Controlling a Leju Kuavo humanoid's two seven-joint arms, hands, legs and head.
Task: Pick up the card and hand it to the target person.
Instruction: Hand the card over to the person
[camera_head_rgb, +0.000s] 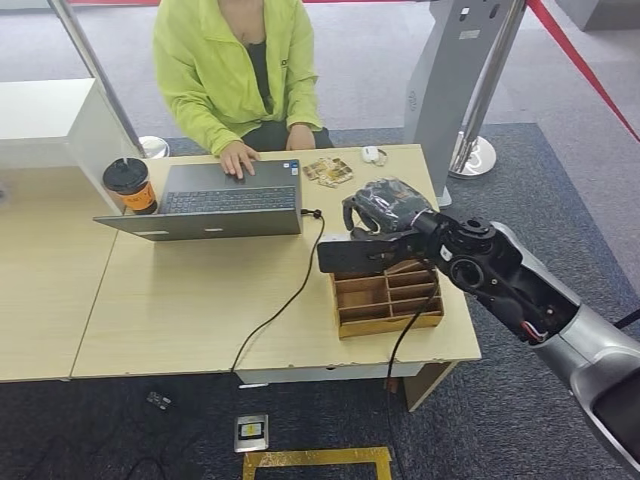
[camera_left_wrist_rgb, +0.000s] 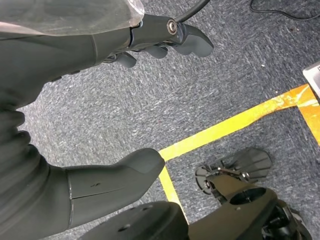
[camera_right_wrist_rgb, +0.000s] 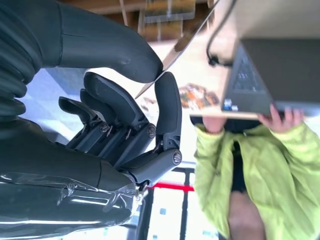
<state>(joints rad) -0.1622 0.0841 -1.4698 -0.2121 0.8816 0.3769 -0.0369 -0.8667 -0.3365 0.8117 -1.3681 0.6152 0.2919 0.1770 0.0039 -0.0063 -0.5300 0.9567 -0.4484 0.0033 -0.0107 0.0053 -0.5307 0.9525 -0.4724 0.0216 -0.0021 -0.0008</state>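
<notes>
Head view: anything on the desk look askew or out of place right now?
Nothing stands out. The right hand pinches the card flat above the wooden organizer; laptop and cup sit upright.

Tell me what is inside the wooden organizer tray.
The wooden organizer tray shows empty-looking compartments. The right hand, pinching a dark card, covers its far compartments; those contents cannot be seen.
</notes>
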